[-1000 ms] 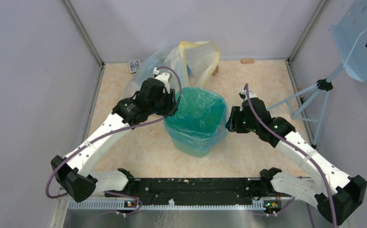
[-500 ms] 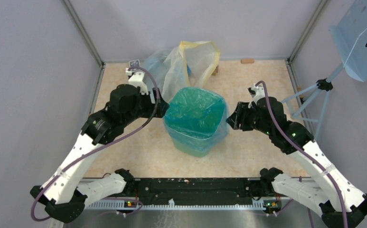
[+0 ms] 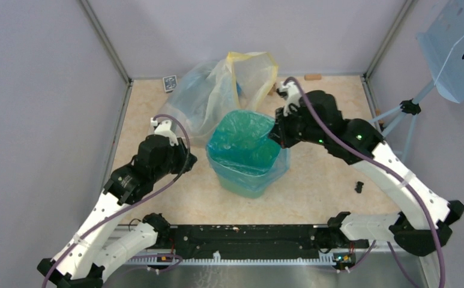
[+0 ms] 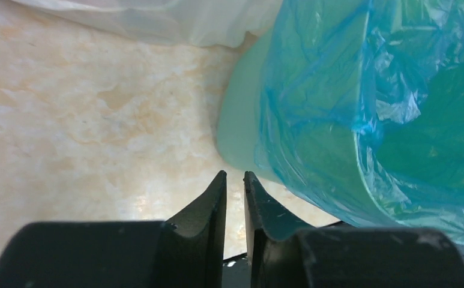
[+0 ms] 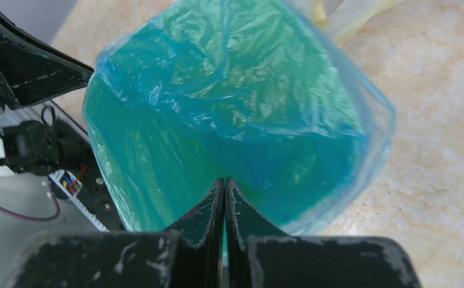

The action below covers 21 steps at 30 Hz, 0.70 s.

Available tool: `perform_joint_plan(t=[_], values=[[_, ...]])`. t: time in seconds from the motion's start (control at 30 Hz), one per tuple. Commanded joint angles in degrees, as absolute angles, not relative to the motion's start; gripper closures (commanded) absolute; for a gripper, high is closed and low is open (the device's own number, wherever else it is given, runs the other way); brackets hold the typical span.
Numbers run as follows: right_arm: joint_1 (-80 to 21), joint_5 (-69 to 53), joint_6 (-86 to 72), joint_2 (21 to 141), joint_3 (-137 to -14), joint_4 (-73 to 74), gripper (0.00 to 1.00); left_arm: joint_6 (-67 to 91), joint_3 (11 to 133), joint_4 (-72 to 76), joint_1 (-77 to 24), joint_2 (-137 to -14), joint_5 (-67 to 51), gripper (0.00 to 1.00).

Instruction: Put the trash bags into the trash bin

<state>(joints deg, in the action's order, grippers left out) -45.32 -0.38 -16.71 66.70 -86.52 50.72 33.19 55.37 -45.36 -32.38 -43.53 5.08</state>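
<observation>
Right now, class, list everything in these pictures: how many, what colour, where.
bin: one, mint green, mid-table.
bag: one, see-through blue, lining the bin, draped over its rim.
sack: one, clear and yellowish, behind the bin.
card: one, blue, far left corner.
block: one, tan, at the table's far edge.
small part: one, black, right of the bin.
panel: one, pale blue with holes, on a stand, far right.
table: one, beige marbled.
left gripper: one, black, left of the bin, jaws a slit apart, empty.
right gripper: one, black, at the bin's far right corner, jaws shut.
</observation>
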Motion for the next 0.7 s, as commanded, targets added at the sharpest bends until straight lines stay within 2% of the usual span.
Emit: perform_joint_plan(t=[0.0, 0.1, 0.67], values=[[-50.9, 3.6, -13.7, 73.3, -89.1, 52.9, 1.00, 39.2, 49.5, -36.3, -32.2, -39.0, -3.5, 0.78], [-52.6, 3.5, -12.6, 77.5, -89.1, 52.6, 1.00, 41.4, 45.2, -32.7, -32.2, -38.7, -7.7, 0.74], [-54.6, 3.9, -16.2, 88.6, -80.1, 47.8, 1.00, 40.7, 35.7, -15.8, -32.1, -45.0, -9.8, 0.76]])
